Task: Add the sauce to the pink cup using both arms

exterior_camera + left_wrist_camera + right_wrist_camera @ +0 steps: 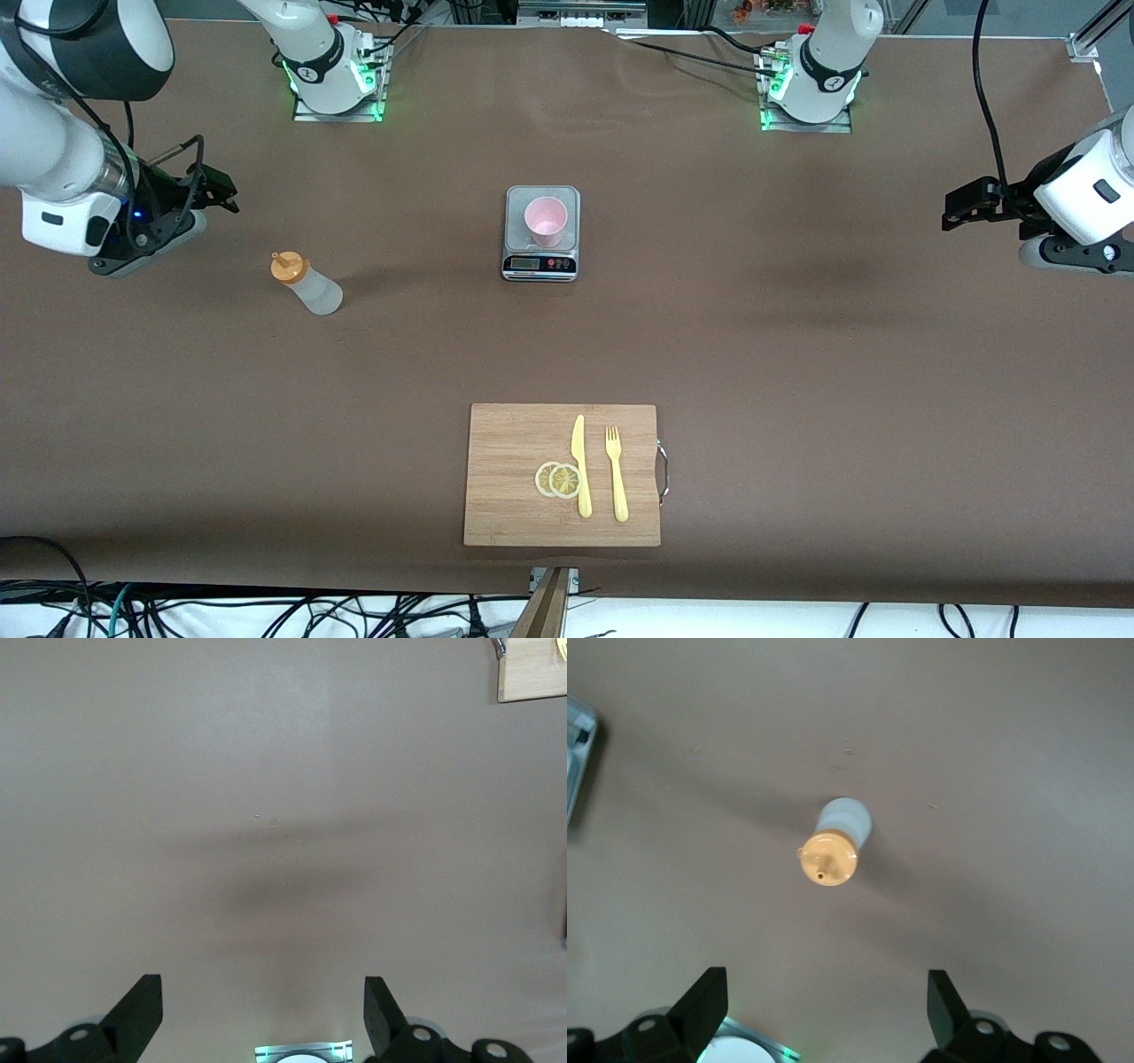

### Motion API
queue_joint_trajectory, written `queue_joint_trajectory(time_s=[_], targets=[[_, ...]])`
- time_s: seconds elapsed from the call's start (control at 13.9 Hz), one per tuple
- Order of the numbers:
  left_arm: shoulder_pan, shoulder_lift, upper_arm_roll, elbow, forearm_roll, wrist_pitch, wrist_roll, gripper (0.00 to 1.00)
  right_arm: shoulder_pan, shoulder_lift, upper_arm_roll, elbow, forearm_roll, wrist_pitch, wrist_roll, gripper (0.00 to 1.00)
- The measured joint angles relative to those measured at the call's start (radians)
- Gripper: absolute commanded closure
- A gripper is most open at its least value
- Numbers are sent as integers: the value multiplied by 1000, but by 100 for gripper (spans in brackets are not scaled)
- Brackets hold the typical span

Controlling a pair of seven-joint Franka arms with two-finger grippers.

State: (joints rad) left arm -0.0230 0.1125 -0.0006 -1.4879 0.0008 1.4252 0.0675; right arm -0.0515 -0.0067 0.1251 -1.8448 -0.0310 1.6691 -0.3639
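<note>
The sauce bottle (306,284), whitish with an orange cap, stands on the table toward the right arm's end; it also shows in the right wrist view (834,843). The pink cup (545,221) stands upright on a small silver scale (541,262) at mid table. My right gripper (215,189) is open and empty, up in the air beside the bottle toward the robots' bases; its jaws (827,988) frame bare table short of the bottle. My left gripper (963,206) is open and empty over the left arm's end of the table, over bare table (263,992).
A wooden cutting board (509,443) lies nearer the front camera than the scale, with a yellow knife (580,465), a yellow fork (616,472) and two lemon slices (558,479). Its corner shows in the left wrist view (532,673). The scale's edge shows in the right wrist view (578,753).
</note>
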Motion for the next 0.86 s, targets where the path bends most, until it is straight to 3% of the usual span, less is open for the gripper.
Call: queue_joint_trajectory(time_s=[0.43, 0.86], targets=[[0, 0, 0, 0, 0, 0, 0, 0, 17, -52, -14, 6, -13, 31, 420, 0], [-2, 0, -2, 2, 0, 0, 0, 0, 20, -91, -160, 48, 57, 20, 447, 0]])
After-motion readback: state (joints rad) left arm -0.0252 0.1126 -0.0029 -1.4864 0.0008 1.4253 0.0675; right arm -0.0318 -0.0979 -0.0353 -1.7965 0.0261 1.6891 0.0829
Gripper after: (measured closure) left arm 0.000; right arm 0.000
